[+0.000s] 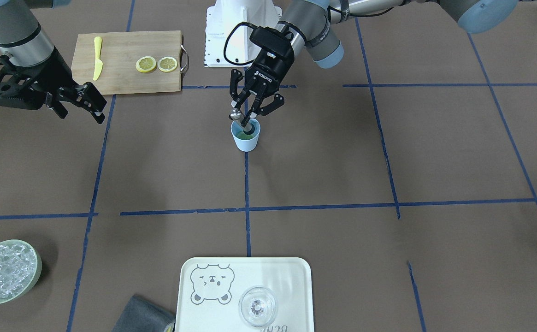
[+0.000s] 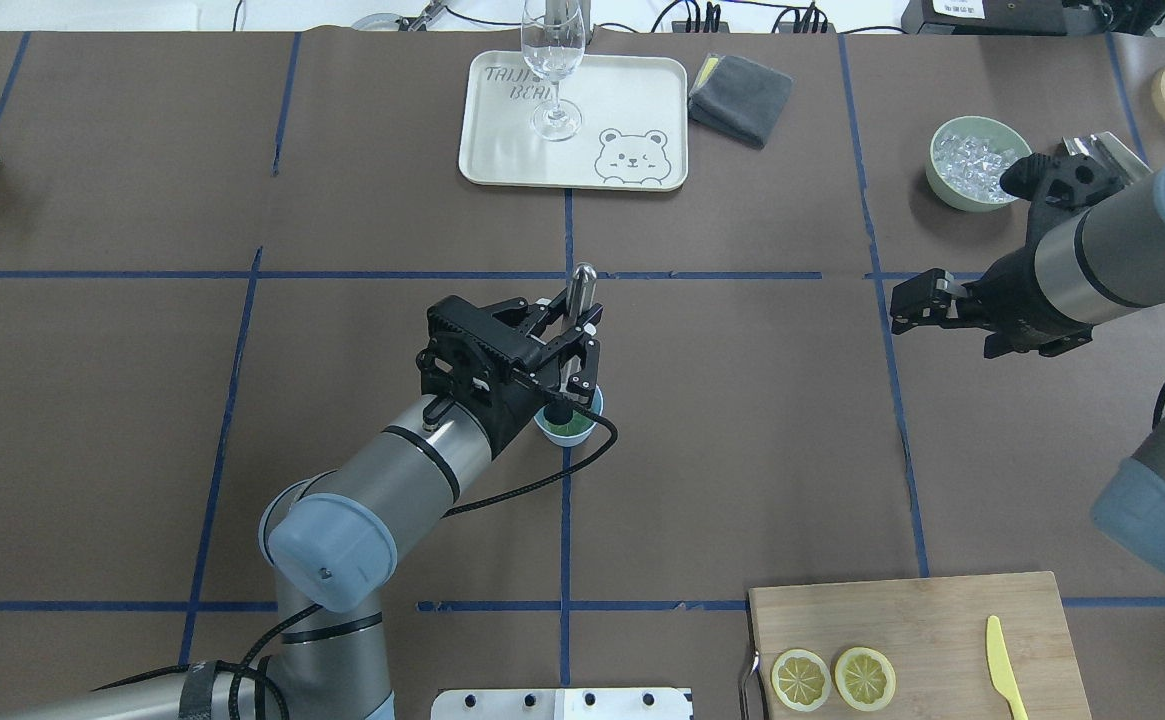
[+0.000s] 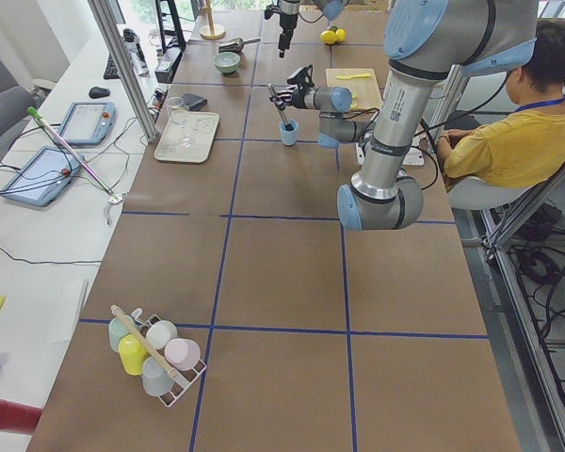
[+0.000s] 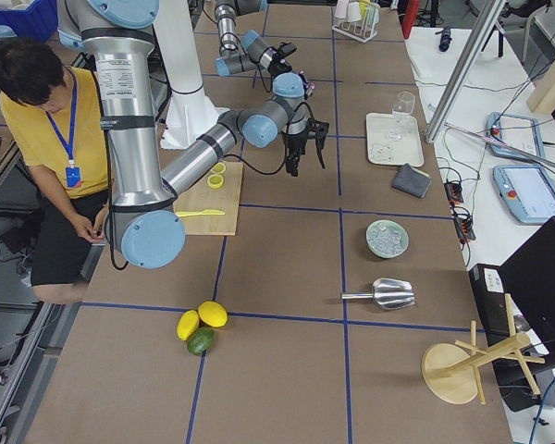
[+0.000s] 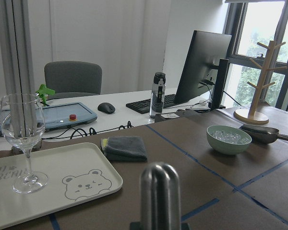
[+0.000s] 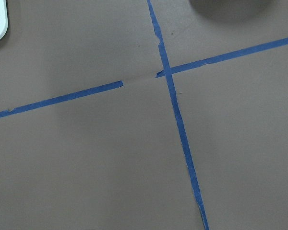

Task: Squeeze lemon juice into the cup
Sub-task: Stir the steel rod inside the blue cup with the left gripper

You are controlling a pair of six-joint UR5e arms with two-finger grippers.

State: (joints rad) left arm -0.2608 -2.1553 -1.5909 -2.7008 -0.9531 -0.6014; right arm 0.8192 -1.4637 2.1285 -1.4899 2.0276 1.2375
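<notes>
Exterior front-facing: the fingers of the left gripper (image 1: 248,113) pinch an upright metal rod (image 1: 235,113), and its dark tip dips into the cup (image 1: 245,137) right below them. The fingers of the right gripper (image 1: 77,108) are spread above the counter (image 1: 296,175). Two lemon (image 1: 146,64) slices lie on a cutting board (image 1: 125,48) near them, toward the robot's base. Overhead exterior: the cup shows greenish contents under the left fingers.

Daylight comes through a dark-framed window (image 5: 266,28) with green foliage outside. Plain white walls (image 5: 115,38) stand behind a grey office chair (image 5: 73,79) and a white desk (image 5: 134,117) that carries a black monitor (image 5: 201,62). The work table (image 1: 323,157) is covered in brown paper, gridded with blue tape (image 1: 323,206).
</notes>
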